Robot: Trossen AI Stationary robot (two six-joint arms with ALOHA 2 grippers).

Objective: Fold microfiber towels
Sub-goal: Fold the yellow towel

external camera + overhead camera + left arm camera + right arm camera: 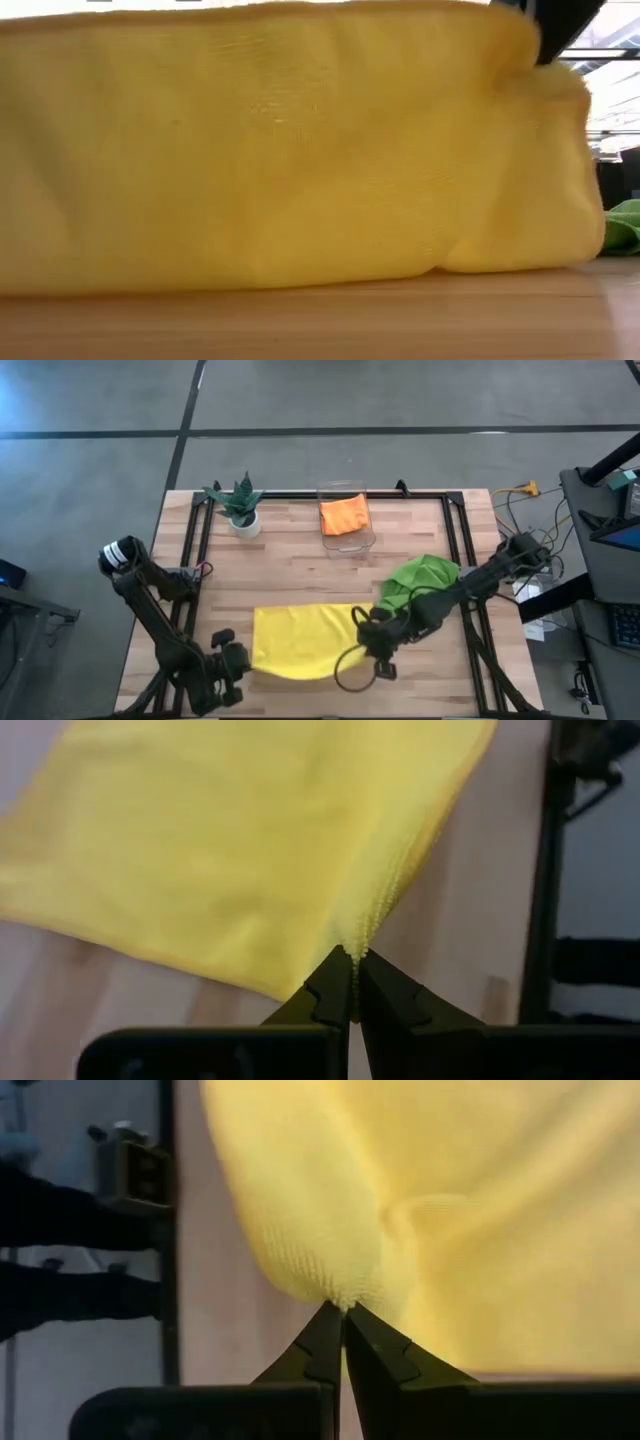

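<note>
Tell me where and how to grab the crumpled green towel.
Pinch the green towel at its raised top fold, coming from above. It lies bunched in a heap beside the right arm with no flat edge or corner showing, so the high ridge looks like the easiest hold.

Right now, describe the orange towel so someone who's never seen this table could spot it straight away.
Look to the far edge of the wooden table, right of the small potted plant. There a clear plastic bin holds the orange towel, folded flat. It is the only cloth inside a container; the yellow towel and the green towel lie on bare wood.
</note>
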